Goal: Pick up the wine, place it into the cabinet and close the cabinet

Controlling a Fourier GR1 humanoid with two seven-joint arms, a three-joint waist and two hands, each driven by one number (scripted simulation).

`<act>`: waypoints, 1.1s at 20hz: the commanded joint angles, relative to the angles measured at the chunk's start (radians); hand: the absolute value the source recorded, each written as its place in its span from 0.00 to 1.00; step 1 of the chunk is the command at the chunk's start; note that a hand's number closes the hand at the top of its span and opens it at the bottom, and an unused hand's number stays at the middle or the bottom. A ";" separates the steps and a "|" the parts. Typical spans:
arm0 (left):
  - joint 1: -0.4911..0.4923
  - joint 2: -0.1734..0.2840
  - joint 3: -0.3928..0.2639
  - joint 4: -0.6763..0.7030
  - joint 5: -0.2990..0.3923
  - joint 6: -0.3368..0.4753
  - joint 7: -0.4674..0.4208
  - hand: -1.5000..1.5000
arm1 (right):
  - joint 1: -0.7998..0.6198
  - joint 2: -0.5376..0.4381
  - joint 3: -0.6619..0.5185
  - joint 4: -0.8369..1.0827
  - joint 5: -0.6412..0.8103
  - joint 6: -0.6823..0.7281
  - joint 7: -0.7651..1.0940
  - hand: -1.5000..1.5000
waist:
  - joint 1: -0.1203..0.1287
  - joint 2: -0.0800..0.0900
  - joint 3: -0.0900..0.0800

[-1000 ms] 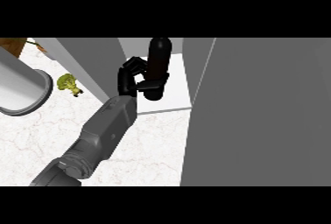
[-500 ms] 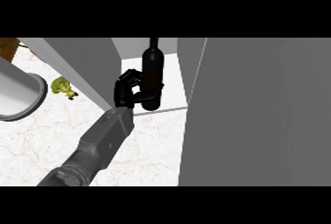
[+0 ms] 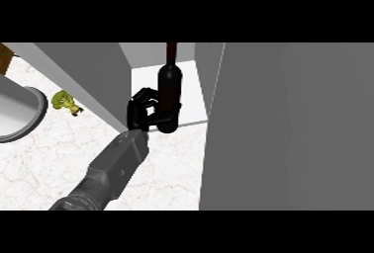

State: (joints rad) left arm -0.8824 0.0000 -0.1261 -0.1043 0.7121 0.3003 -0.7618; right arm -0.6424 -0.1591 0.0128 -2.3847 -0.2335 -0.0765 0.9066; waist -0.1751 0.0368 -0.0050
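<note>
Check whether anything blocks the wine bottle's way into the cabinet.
Nothing visible does. The robot hand is curled round the wine bottle, which is at the cabinet opening, over its white floor. The door at right stands open.

left hand [image 3: 142, 109] curled, grey forearm [image 3: 110, 170] outstretched.

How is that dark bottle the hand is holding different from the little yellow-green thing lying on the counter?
The wine bottle is black, tall and slim, with a dark red neck; the yellow-green object is small, lumpy and bright. The bottle is held by the left hand at the open cabinet; the yellow-green object lies untouched on the marble counter, off to the left. Neither is inside the grey pot.
</note>
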 commanded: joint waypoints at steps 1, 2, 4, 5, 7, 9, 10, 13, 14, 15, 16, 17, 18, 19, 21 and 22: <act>0.012 0.000 -0.018 -0.006 0.017 0.039 -0.003 1.00 | 0.011 0.003 -0.007 -0.011 -0.021 -0.003 0.011 0.00 | -0.009 -0.001 0.000; 0.010 0.000 -0.021 -0.010 0.019 0.039 -0.006 1.00 | 0.024 -0.001 -0.016 -0.018 -0.039 0.010 0.005 0.00 | -0.012 0.002 0.000; 0.016 0.000 -0.040 -0.028 0.025 0.045 -0.003 1.00 | -0.001 0.006 0.003 0.001 -0.031 0.004 0.011 0.00 | -0.009 -0.003 -0.001; 0.018 0.000 -0.044 -0.021 0.021 0.037 -0.011 1.00 | 0.017 0.006 -0.009 -0.005 -0.031 0.009 -0.002 0.00 | -0.013 0.004 -0.001; 0.011 0.000 -0.050 -0.034 0.035 0.052 -0.004 1.00 | -0.011 0.003 -0.003 0.004 -0.031 0.004 0.012 0.00 | -0.009 0.001 -0.001; -0.032 0.000 -0.064 -0.041 0.035 0.076 0.023 1.00 | -0.007 0.009 0.000 0.009 -0.031 0.011 -0.008 0.00 | -0.010 0.002 -0.001; -0.016 0.000 -0.057 -0.045 0.049 0.068 0.010 1.00 | 0.022 0.023 -0.003 0.008 -0.032 0.016 -0.038 0.00 | -0.011 0.008 0.000; -0.043 0.000 -0.066 -0.047 0.061 0.092 0.031 1.00 | 0.028 0.005 -0.010 -0.019 -0.026 0.006 0.004 0.00 | -0.015 0.000 0.000; -0.031 0.000 -0.067 -0.065 0.072 0.099 0.003 1.00 | 0.045 -0.002 -0.041 -0.007 -0.064 0.032 -0.021 0.00 | -0.020 0.004 0.002; -0.067 0.000 -0.065 -0.059 0.075 0.107 0.034 1.00 | 0.067 0.003 -0.029 -0.006 -0.050 0.042 -0.039 0.00 | -0.007 0.005 0.002; -0.084 0.000 -0.078 -0.061 0.070 0.128 0.032 1.00 | 0.007 0.003 -0.042 0.048 -0.048 0.029 -0.041 0.00 | -0.007 0.009 0.001; -0.110 0.000 -0.067 -0.062 0.082 0.148 0.041 1.00 | 0.045 0.003 -0.044 0.008 -0.048 0.032 -0.041 0.00 | -0.007 0.005 0.002; -0.076 0.000 -0.074 -0.052 0.080 0.104 0.028 1.00 | 0.044 0.000 -0.042 -0.001 -0.053 0.031 -0.029 0.00 | 0.003 0.005 0.001; -0.132 0.000 -0.072 -0.057 0.089 0.156 0.062 1.00 | 0.042 0.007 -0.029 0.014 -0.043 0.028 -0.031 0.00 | -0.008 0.006 0.001; -0.135 0.000 -0.068 -0.049 0.093 0.154 0.048 1.00 | 0.033 0.004 -0.050 0.003 -0.059 0.030 -0.043 0.00 | -0.006 0.010 0.001; -0.131 0.000 -0.093 -0.045 0.087 0.172 0.068 1.00 | 0.040 -0.003 -0.052 0.022 -0.058 0.037 -0.036 0.00 | -0.008 0.007 0.002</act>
State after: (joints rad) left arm -0.9878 0.0001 -0.2010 -0.1547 0.7928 0.4409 -0.7160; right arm -0.6055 -0.1575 -0.0286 -2.3687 -0.2785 -0.0439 0.8703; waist -0.1812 0.0433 -0.0034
